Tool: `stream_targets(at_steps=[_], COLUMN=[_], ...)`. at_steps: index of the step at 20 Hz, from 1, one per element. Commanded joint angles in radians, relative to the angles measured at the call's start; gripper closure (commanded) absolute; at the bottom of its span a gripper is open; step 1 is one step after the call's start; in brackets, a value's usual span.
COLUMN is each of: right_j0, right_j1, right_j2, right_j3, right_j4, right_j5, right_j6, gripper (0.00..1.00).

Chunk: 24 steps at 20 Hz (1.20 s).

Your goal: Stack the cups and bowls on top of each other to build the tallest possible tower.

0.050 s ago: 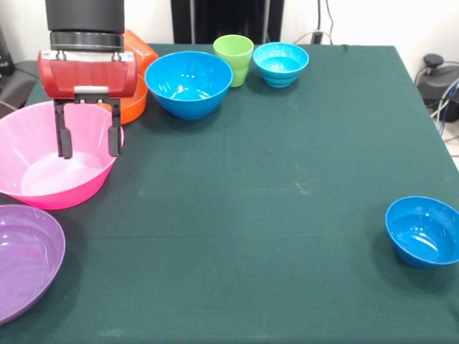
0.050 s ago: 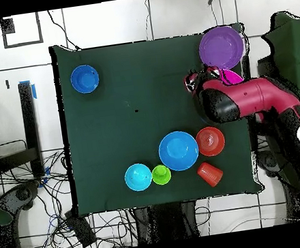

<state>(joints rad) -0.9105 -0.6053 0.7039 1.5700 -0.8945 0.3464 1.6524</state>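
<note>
1. Pincer (image 1: pixel 90 129) hangs from the red and black arm (image 2: pixel 245 99) with its two black fingers (image 1: pixel 64 132) pointing down at a slant and spread well apart; nothing is held between them.
2. Pink bowl (image 1: pixel 50 183) sits directly under the pincer; the fingertips hang well above the table, by the bowl's edge. Whether they touch the plastic cannot be told.
3. Purple bowl (image 1: pixel 25 258) lies just in front of the pink one, on the near side of the pincer, empty and upright.
4. Small orange bowl (image 1: pixel 133 104) and the orange ribbed cup (image 2: pixel 209 173) are just behind the pincer; in the front view the gripper body hides most of them.
5. Medium blue bowl (image 1: pixel 188 84) stands near the pincer, beside the orange pieces, with the lime green cup (image 1: pixel 234 59) and the small cyan bowl (image 1: pixel 280 63) further along the same far edge of the green tablecloth (image 1: pixel 272 215).
6. Small dark blue bowl (image 1: pixel 423 231) rests alone, well apart from the pincer, across the table.
7. All pieces stand separately; no tower is built.
</note>
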Motion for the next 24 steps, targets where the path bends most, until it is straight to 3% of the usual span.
stream_targets(at_steps=[1, 3, 9, 14, 18, 24], right_j0=[0.019, -0.017, -0.137, -0.182, -0.187, -0.149], right_j1=[0.021, 0.035, -0.136, -0.265, -0.284, -0.155], right_j2=[0.004, 0.034, 0.136, 0.167, 0.176, 0.133], right_j3=[-0.015, 0.007, 0.200, 0.267, 0.269, 0.219], right_j4=[-0.044, 0.024, 0.262, 0.395, 0.386, 0.217], right_j5=[0.102, 0.157, 0.302, 0.460, 0.480, 0.306], right_j6=[-0.202, -0.221, -0.195, -0.199, -0.217, -0.189], gripper=[0.00, 0.00, 0.00, 0.00, 0.00, 0.00])
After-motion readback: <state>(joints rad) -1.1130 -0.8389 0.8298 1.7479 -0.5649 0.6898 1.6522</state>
